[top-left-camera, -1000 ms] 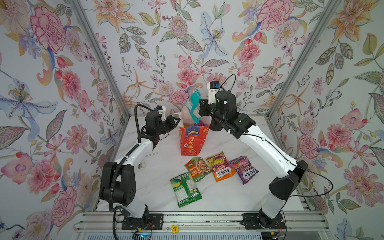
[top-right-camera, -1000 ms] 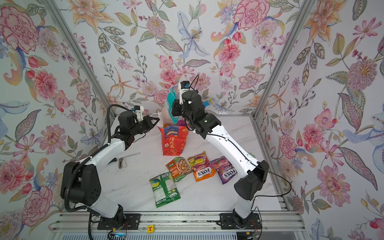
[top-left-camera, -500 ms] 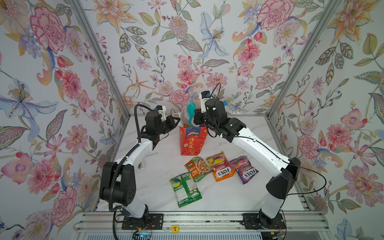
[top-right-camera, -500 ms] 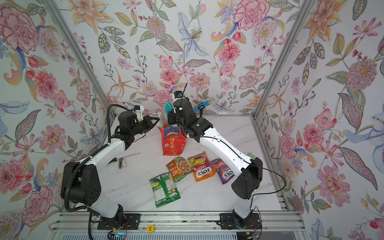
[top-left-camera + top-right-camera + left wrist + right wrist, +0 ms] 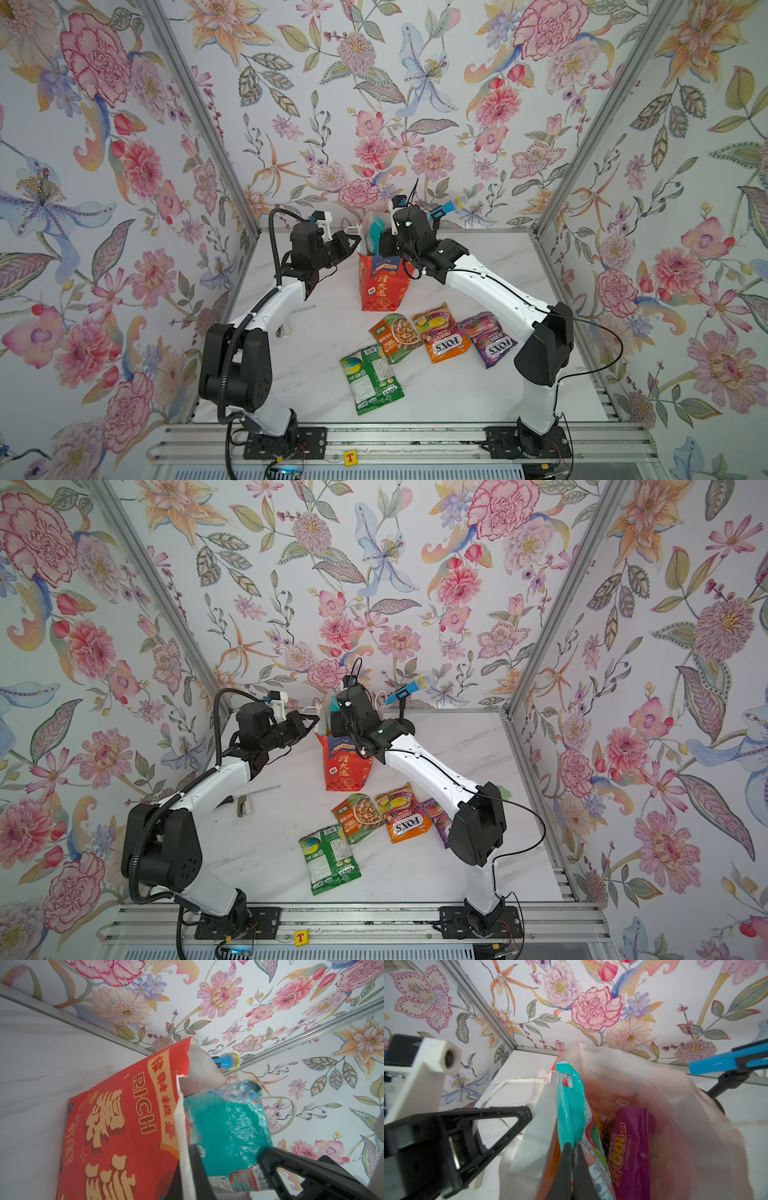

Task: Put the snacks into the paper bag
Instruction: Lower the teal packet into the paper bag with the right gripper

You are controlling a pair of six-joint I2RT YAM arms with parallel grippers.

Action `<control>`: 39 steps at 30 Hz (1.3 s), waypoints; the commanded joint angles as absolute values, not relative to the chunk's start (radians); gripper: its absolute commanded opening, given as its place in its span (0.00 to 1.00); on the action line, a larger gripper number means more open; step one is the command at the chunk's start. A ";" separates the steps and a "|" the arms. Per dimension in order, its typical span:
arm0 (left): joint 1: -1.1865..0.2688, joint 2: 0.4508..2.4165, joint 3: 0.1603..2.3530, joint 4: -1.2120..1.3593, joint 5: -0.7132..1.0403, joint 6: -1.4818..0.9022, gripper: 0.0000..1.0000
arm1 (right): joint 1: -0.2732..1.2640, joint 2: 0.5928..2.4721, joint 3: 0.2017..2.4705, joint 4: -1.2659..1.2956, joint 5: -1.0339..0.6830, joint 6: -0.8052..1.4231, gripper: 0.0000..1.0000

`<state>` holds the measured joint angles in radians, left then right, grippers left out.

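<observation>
The tall red-orange paper bag (image 5: 384, 286) with gold characters stands upright at the back middle of the white marble counter (image 5: 457, 395), its mouth open. The left tool (image 5: 354, 241) is pressed together on the bag's rim, pinching the white-lined paper close to a white cord handle. The right tool (image 5: 572, 1147) is at the mouth from the opposite side. Its jaws are squeezed flat on one end of a glossy teal plastic packet (image 5: 569, 1105), which stands on edge, partly inside the bag and sticking up above the rim. Deeper inside, the right wrist view shows a magenta-purple glossy packet (image 5: 631, 1147) beside it. In front of the bag four more snacks lie flat on the counter. An orange-green nut packet (image 5: 395, 336), an orange "FOXS" bag (image 5: 442, 334) and a purple "FOXS" bag (image 5: 488, 338) lie side by side, with a green packet (image 5: 372, 380) just beside the nut packet, nearer the front edge. A blue microphone (image 5: 446, 208) stands behind the bag.
</observation>
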<state>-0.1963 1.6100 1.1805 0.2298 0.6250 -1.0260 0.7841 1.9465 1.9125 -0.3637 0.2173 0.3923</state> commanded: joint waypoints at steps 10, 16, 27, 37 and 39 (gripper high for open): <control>-0.188 1.585 1.166 0.228 0.643 -1.019 0.00 | 0.785 2.008 1.976 -0.326 0.221 0.467 0.00; -0.187 1.582 1.163 0.229 0.644 -1.019 0.00 | 0.784 2.017 1.967 -0.326 0.196 0.481 0.03; -0.179 1.571 1.144 0.232 0.643 -1.019 0.00 | 0.734 1.915 1.995 -0.244 0.091 0.433 0.60; -0.178 1.571 1.143 0.240 0.646 -1.025 0.00 | 0.695 1.907 2.006 -0.298 0.019 0.418 0.49; -0.178 1.571 1.143 0.238 0.647 -1.025 0.00 | 0.695 1.932 2.035 -0.351 -0.011 0.418 0.41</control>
